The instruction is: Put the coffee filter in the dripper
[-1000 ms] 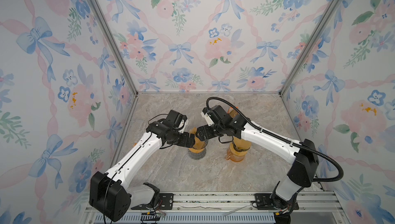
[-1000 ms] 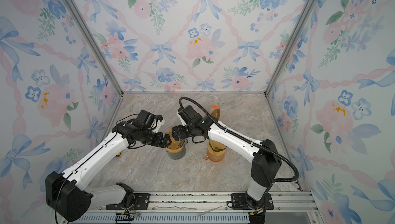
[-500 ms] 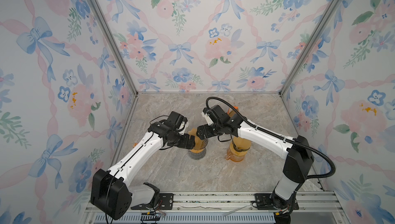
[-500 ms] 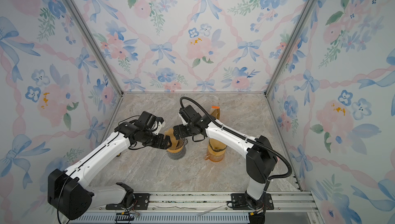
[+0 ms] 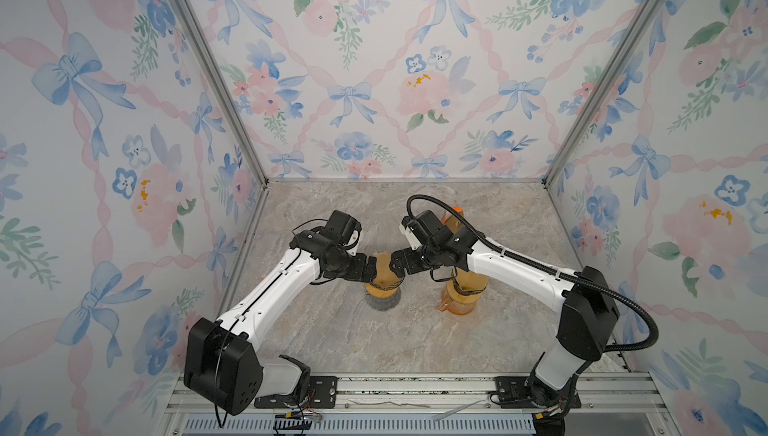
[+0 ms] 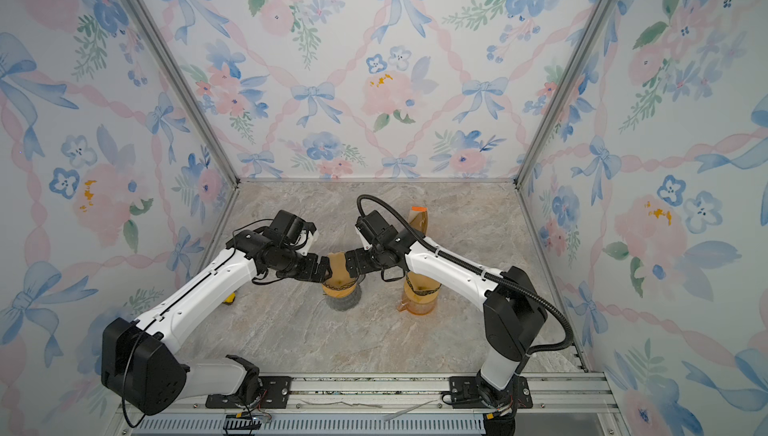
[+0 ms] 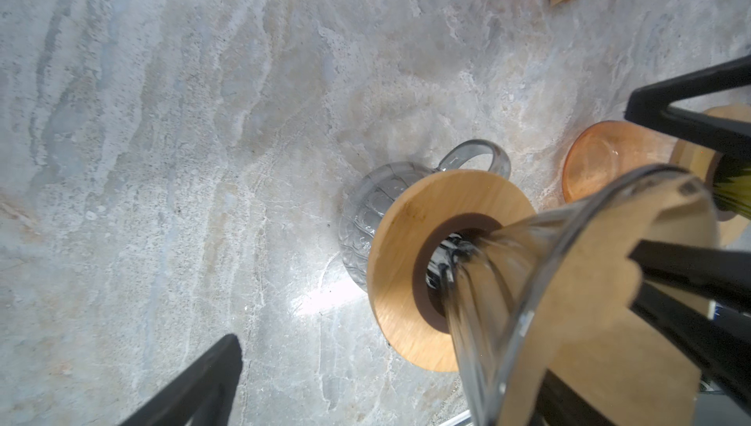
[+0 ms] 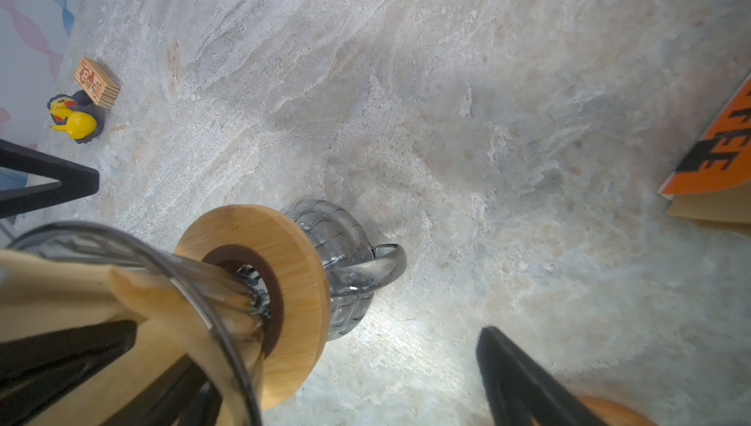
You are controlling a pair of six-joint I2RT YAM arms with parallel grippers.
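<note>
On the marble worktop (image 5: pixel 374 342), the brown coffee filter (image 5: pixel 384 268) sits inside the glass dripper (image 7: pixel 487 277) atop the grey carafe (image 7: pixel 365 208). My left hand (image 5: pixel 368 270) and right hand (image 5: pixel 397 265) flank the dripper, both released, gripping nothing.

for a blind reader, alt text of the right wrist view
A glass dripper with a wooden collar sits on a grey jug on a marble table, a paper filter in its cone. A yellow toy lies beyond.
</note>
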